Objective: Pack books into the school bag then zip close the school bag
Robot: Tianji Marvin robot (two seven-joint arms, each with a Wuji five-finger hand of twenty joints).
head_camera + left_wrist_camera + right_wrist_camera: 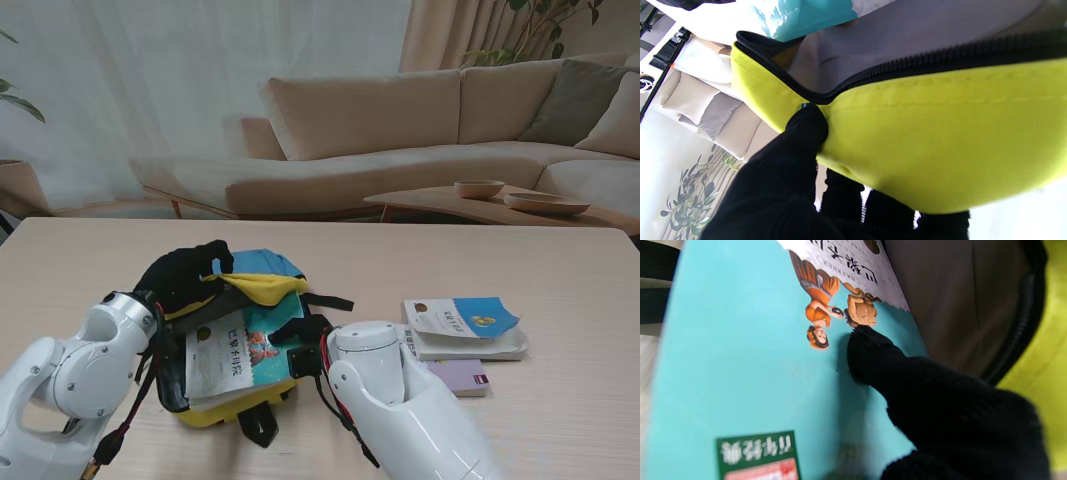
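School bag [215,345] lying flat on the tabletop [560,270], mouth gaping up and toward the front, black zipper [907,63] undone. Left hand [803,173] clamped on the bag's yellow flap [940,133], thumb on the outer face just under the zipper line, other fingers curled behind: evidently to lift that lip and keep the mouth wide for a book to pass. Same hand seen from the stand as a black glove [190,275] at the bag's far left corner.

Teal-and-white book [228,352] lying half inside the bag's mouth, tilted against the grey lining. Right hand [940,406] at the bag's right side, one gloved fingertip [862,340] pressing flat on the teal cover beside the cartoon figures; whether the remaining fingers grip the book's edge, impossible to tell. Probably a push, sliding the book deeper.

Well to the right of the bag, a small stack of books [463,330] waiting, with a purple one [460,377] just nearer. Packing barely begun; zipping not yet possible.
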